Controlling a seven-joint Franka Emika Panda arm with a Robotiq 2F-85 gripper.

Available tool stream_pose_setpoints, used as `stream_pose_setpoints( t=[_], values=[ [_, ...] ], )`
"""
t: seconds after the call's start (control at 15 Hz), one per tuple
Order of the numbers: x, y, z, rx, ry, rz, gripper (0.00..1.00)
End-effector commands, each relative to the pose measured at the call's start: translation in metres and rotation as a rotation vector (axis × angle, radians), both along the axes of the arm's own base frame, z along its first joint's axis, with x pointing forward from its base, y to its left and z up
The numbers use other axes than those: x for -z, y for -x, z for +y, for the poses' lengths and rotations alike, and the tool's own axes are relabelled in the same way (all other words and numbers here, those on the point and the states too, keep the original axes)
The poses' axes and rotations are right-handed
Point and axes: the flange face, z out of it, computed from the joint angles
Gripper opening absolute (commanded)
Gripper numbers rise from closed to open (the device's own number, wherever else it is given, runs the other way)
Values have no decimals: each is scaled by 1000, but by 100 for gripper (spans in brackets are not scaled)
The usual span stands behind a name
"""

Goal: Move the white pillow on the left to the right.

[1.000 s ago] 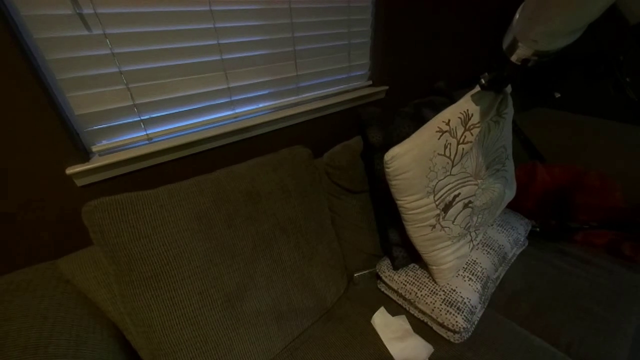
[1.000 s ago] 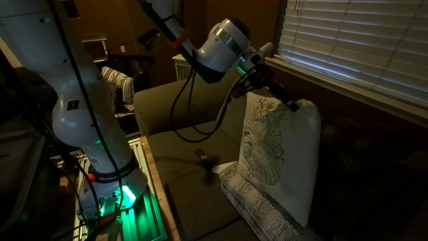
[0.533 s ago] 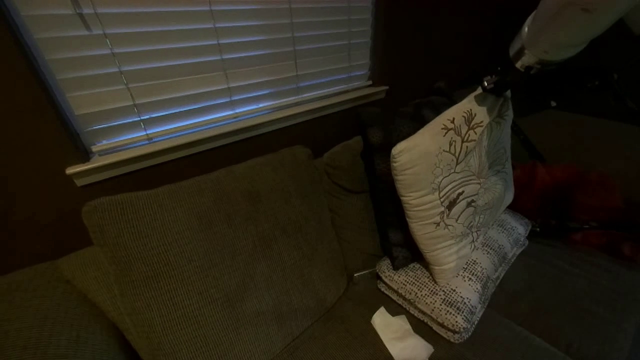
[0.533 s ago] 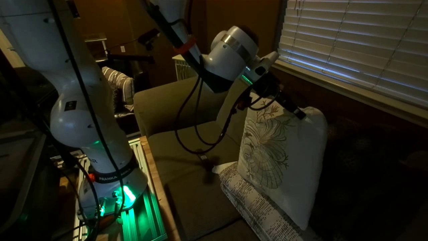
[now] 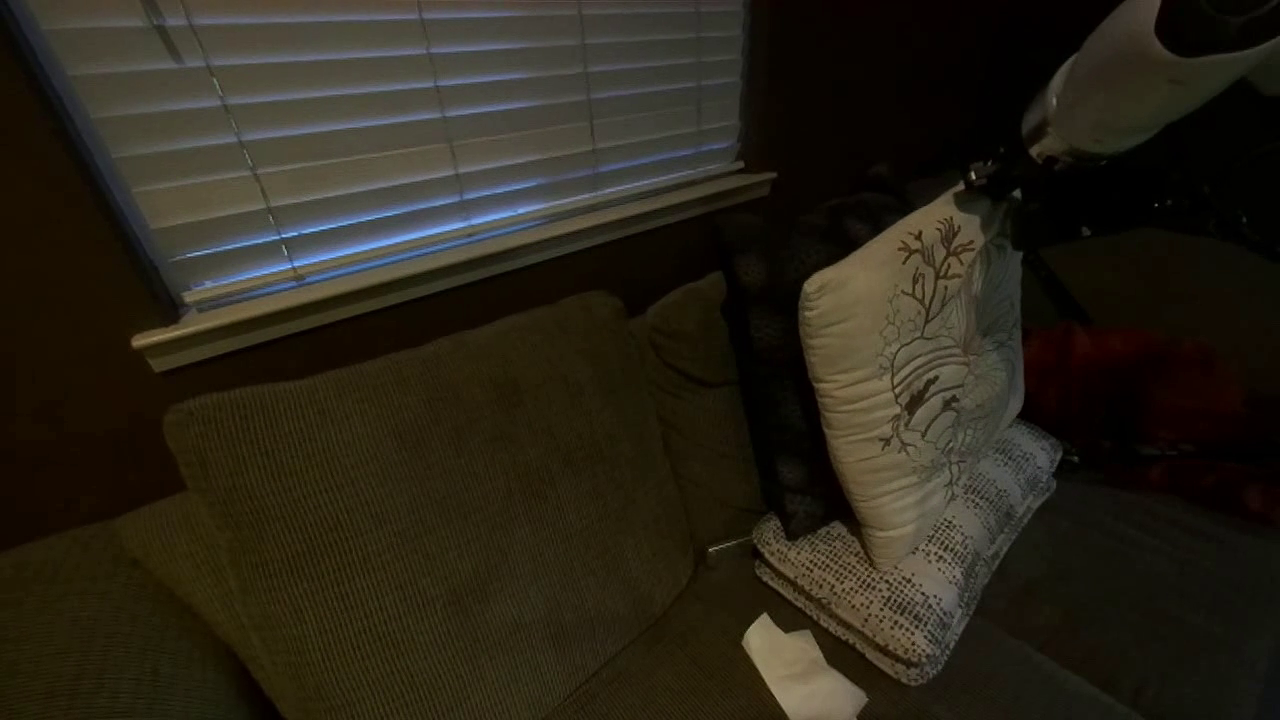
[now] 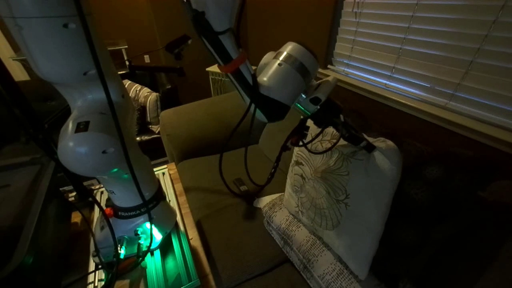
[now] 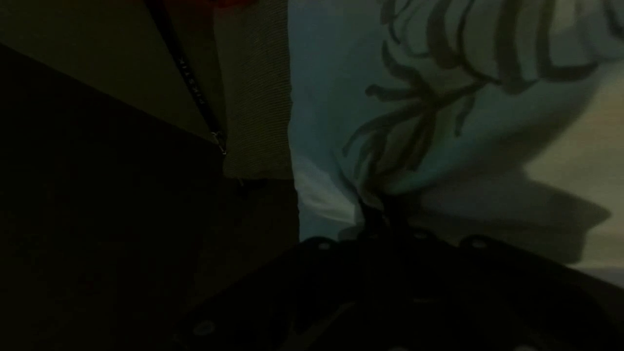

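Note:
The white pillow (image 5: 920, 400) is a large cream cushion with a brown branch-and-shell design. It stands upright on its lower edge, slightly leaning, on a dotted whitish pillow (image 5: 900, 620). It shows in both exterior views (image 6: 340, 192) and fills the right of the wrist view (image 7: 487, 112). My gripper (image 6: 369, 146) is at its top edge. In the wrist view the dark fingers of the gripper (image 7: 382, 209) stand close together with a pinched fold of its fabric between them. The fingertips are very dark there.
A dark pillow with pale spots (image 5: 795, 490) stands right behind the white pillow. A couch back cushion (image 5: 430, 500), a window sill (image 5: 450, 275) and a white paper (image 5: 805, 670) are around. A remote (image 6: 241, 185) lies on the seat. Arm cables (image 6: 224, 160) hang over the seat.
My gripper has moved down and to the right in an exterior view, taking the pillow's top with it. The pillow's lower end stays on the dotted pillow.

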Motion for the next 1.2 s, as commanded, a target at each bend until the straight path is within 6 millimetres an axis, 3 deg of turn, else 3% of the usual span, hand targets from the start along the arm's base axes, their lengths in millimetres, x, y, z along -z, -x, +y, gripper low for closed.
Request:
stream_pose_setpoints(
  t=[0.0, 1.13],
  values=[
    [11, -11, -10, -19, -19, -48, 1],
    [36, -17, -25, -32, -31, -102, 1]
  ],
)
